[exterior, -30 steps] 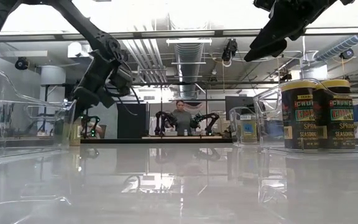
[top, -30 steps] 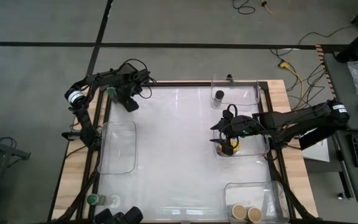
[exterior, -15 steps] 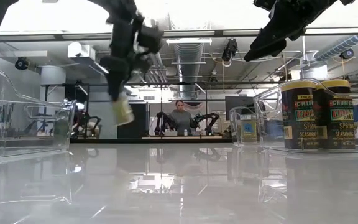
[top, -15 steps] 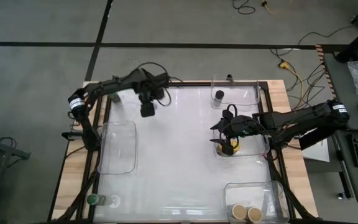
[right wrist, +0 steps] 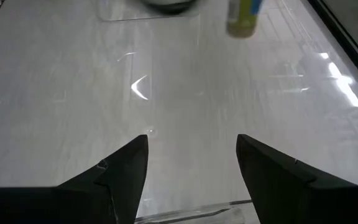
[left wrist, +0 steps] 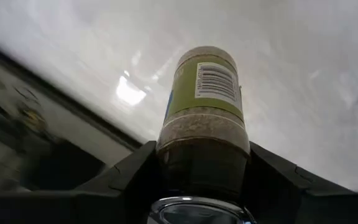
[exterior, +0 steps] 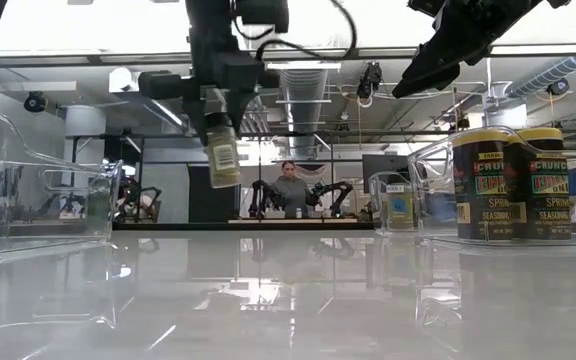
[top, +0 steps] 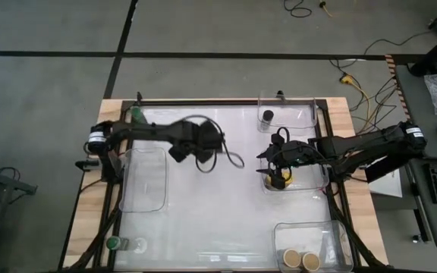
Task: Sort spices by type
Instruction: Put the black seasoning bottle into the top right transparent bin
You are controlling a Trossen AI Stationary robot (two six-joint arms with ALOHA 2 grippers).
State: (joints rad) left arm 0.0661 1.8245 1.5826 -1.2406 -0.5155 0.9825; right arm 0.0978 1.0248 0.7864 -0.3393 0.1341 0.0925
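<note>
My left gripper (top: 179, 152) hangs over the table's middle, left of centre, shut on a small spice jar (exterior: 223, 152) with a green label; its lid is hidden between the fingers. My right gripper (right wrist: 191, 174) is open and hovers above a clear bin (top: 303, 180) at the right edge, which holds a yellow-lidded jar (top: 279, 180). A black-lidded jar (top: 267, 116) stands in the far bin. Two tan-lidded jars (top: 302, 261) stand in the near-right bin. A green-lidded jar (top: 113, 243) stands at the near-left corner. My left gripper pinches the jar's lid end (left wrist: 204, 155) between its two fingers (left wrist: 129, 183), coming from above and pointing down. The jar's body (left wrist: 205, 87) sticks out beyond the fingertips. It hangs nearly upright below the gripper, lifted well clear of the table.
An empty clear bin (top: 143, 179) lies at the left edge, just left of the held jar. Something green (top: 136, 114) sits at the far-left corner. The wide white middle of the table (top: 218, 205) is bare. A person stands in the room far behind the table.
My left gripper has swung from the far-left corner toward the table's middle, carrying the jar lifted clear; in the low view the jar has moved rightward and nearer.
</note>
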